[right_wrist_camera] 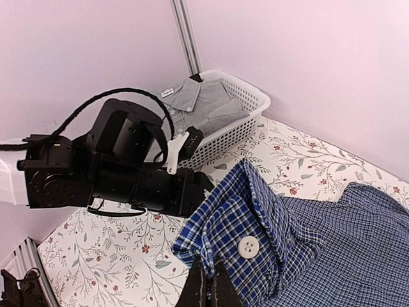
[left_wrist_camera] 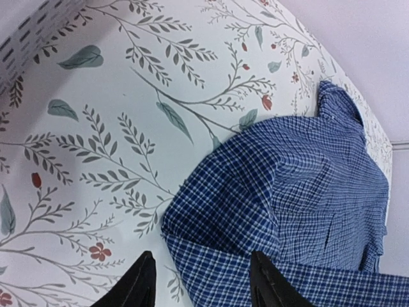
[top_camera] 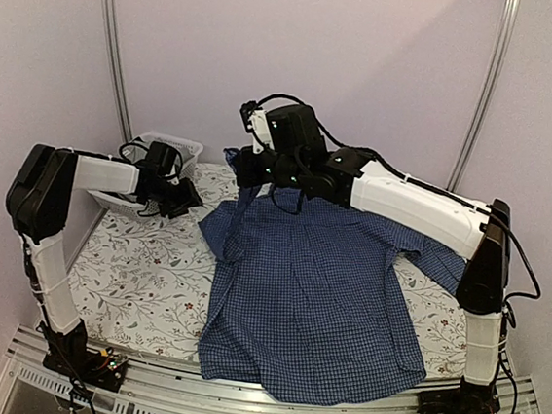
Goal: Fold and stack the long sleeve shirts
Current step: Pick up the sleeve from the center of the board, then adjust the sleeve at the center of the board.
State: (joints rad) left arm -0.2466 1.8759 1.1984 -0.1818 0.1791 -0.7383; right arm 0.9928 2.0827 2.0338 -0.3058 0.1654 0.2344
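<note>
A dark blue checked long sleeve shirt (top_camera: 311, 298) lies spread on the floral table cover. My right gripper (top_camera: 243, 176) reaches over to the far side and is shut on the shirt's cuff (right_wrist_camera: 246, 240), which has a white button (right_wrist_camera: 248, 246), and holds it above the table. My left gripper (top_camera: 187, 198) hovers low at the shirt's left folded corner (left_wrist_camera: 211, 217). Its fingers (left_wrist_camera: 137, 284) are open, and the corner's edge lies just beyond the tips without being pinched. A grey long sleeve shirt (right_wrist_camera: 198, 102) lies folded in the white basket (right_wrist_camera: 246, 125).
The white basket (top_camera: 186, 146) stands at the far left corner, just behind my left gripper. The floral cover (top_camera: 142, 272) lies bare to the left of the shirt. Metal posts (top_camera: 115, 54) rise against the back wall. The table's front rail (top_camera: 237, 404) runs along the near edge.
</note>
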